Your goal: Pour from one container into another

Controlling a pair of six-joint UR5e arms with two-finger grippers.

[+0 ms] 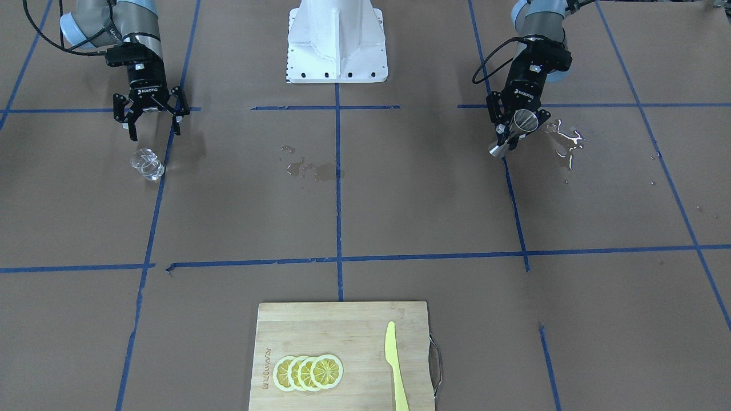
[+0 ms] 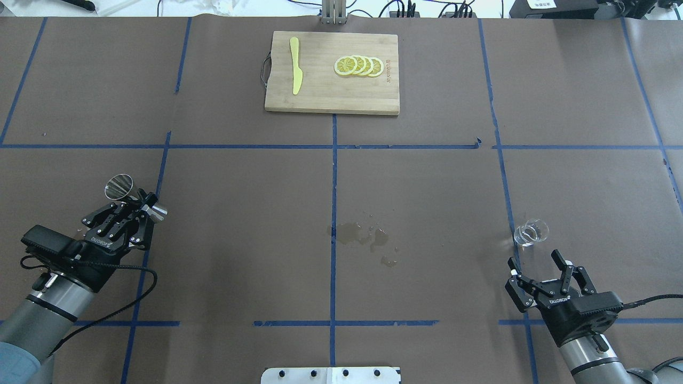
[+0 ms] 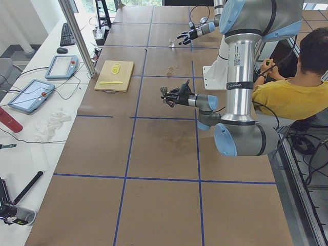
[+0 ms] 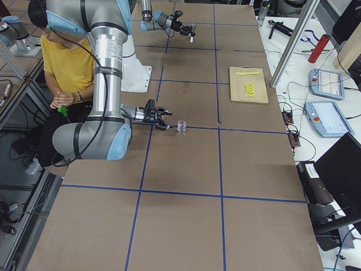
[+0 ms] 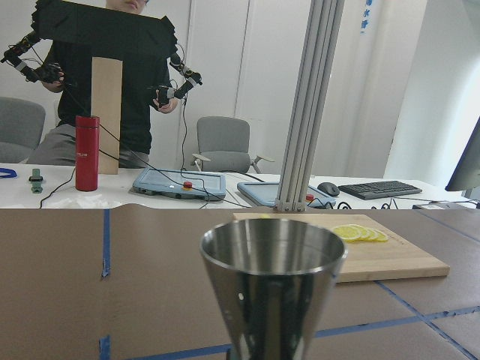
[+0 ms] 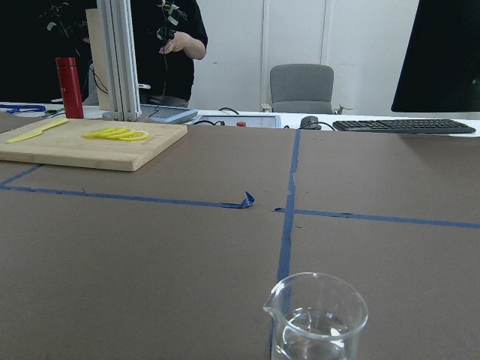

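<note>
The small clear glass cup (image 2: 531, 232) stands on the brown table at the right, with a little clear liquid in it (image 6: 319, 319). My right gripper (image 2: 535, 261) is open just behind the cup and does not touch it; the front view shows the same cup (image 1: 147, 163) and gripper (image 1: 155, 132). My left gripper (image 2: 140, 202) is shut on the waist of the silver hourglass jigger (image 2: 120, 187), held above the table. In the left wrist view the jigger (image 5: 272, 289) looks roughly upright, wide cone on top. The front view shows that jigger (image 1: 524, 121) too.
A wooden cutting board (image 2: 331, 98) at the far middle carries lemon slices (image 2: 358, 66) and a yellow knife (image 2: 295, 72). Spilled liquid lies at the table's middle (image 2: 363, 234) and beside the left gripper (image 1: 565, 140). A person in a yellow shirt (image 3: 292, 92) sits behind the robot.
</note>
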